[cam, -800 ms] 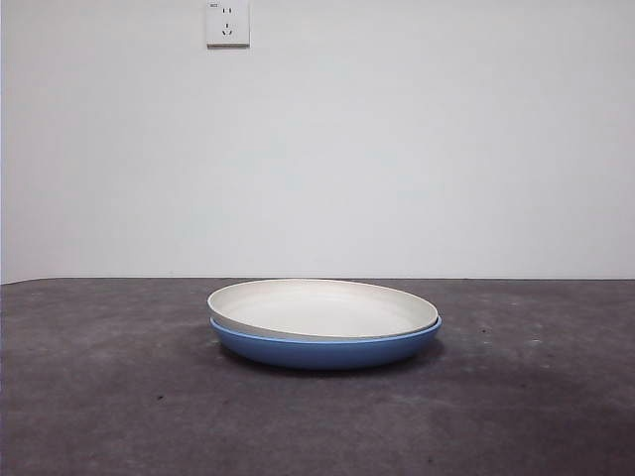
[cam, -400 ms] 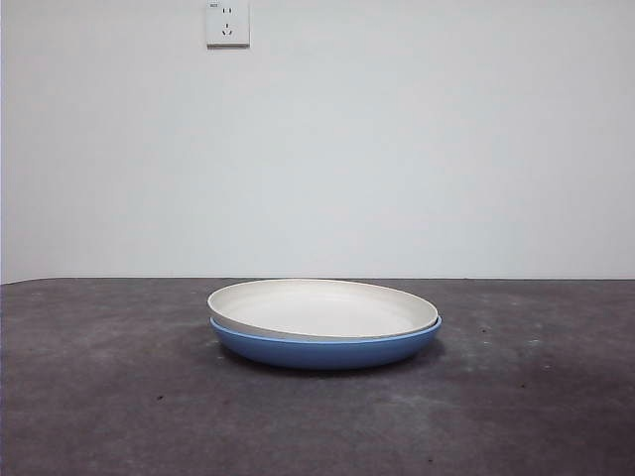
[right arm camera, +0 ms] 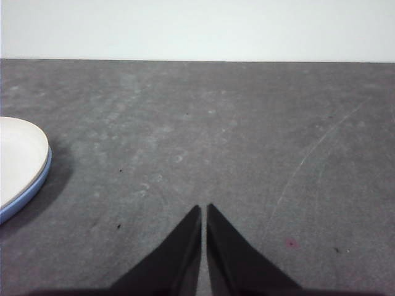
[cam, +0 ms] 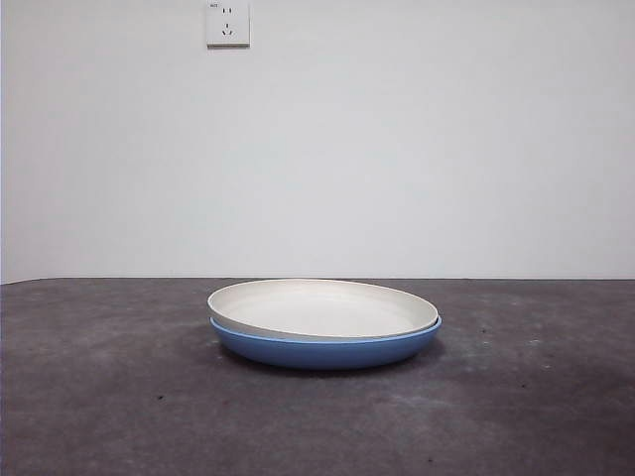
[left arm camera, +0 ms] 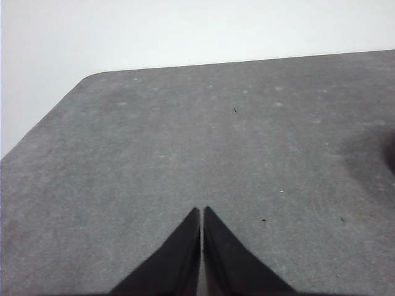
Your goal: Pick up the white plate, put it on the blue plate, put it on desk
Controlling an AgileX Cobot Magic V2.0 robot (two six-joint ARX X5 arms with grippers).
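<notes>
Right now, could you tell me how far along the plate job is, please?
Done: the white plate sits nested in the blue plate on the desk. In hand: nothing; the left tool and right tool are shut, away from the plates. Left: nothing visible, unless the white plate must return to the desk.

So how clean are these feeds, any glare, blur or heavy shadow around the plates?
Front view: even soft light, sharp, no glare; the white plate sits nested in the blue plate, which throws a faint shadow on the desk. Right wrist view: soft shadow beside the plates. Left wrist view: slightly soft, with a dark patch at one edge.
</notes>
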